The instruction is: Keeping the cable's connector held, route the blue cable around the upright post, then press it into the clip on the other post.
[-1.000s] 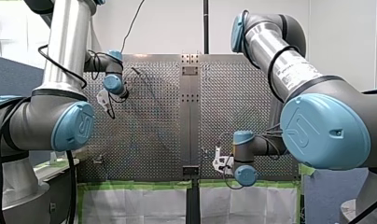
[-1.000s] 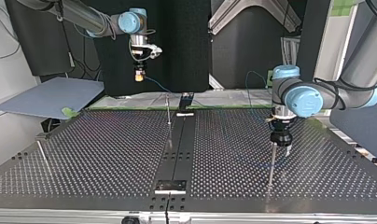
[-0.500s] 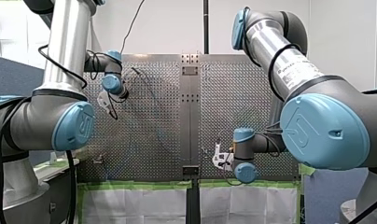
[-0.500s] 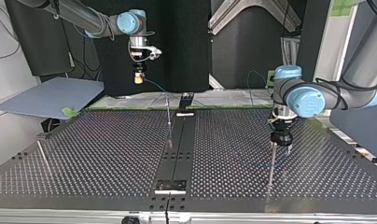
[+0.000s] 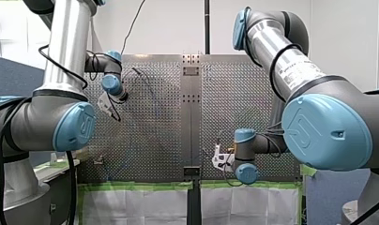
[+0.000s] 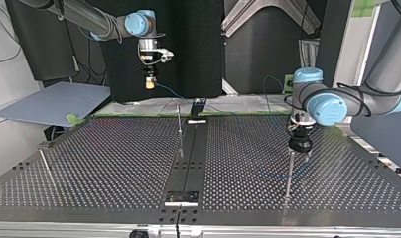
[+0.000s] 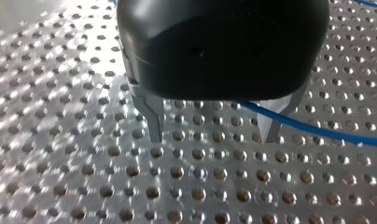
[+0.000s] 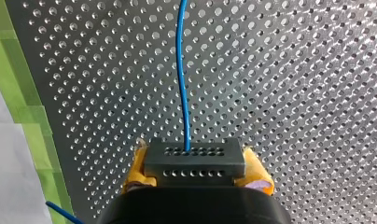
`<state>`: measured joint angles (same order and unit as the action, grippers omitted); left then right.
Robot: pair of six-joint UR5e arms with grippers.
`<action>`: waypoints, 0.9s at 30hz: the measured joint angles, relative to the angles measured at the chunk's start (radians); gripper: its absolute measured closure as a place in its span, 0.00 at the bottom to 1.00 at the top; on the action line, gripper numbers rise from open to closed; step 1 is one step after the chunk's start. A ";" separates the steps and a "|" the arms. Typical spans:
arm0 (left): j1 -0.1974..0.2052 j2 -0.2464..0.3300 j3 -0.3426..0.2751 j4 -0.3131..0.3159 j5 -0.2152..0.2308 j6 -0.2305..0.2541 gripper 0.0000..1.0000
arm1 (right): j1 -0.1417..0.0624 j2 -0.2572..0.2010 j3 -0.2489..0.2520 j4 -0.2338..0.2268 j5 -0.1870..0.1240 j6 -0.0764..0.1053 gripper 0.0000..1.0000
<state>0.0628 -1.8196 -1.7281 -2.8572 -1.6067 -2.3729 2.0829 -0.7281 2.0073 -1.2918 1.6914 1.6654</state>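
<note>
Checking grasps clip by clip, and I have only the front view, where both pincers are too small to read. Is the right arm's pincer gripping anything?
Observer: Yes. In the right wrist view the right pincer has its yellow pads clamped on a dark grey perforated connector block.
Operator: Where does the cable go from there?
Observer: The thin blue cable leaves the block's holed face and runs ahead of the pincer over the perforated metal table.
Operator: And the left pincer?
Observer: The left pincer is open in its own wrist view. The cable passes by one metal finger and is not clamped.
</note>
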 joint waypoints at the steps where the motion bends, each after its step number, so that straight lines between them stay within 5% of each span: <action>1: 0.002 0.000 0.000 -0.004 0.000 -0.007 0.00 | 0.000 0.000 0.000 0.000 0.000 0.000 1.00; 11: 0.022 0.000 -0.005 -0.008 -0.003 -0.084 0.00 | 0.001 0.000 0.000 -0.003 -0.010 0.004 1.00; 27: 0.062 0.001 -0.021 0.003 -0.013 -0.104 0.00 | 0.001 0.000 0.000 -0.014 -0.026 0.007 1.00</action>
<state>0.1249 -1.8186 -1.7496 -2.8546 -1.6193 -2.4770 2.0840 -0.7281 2.0073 -1.3054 1.6656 1.6723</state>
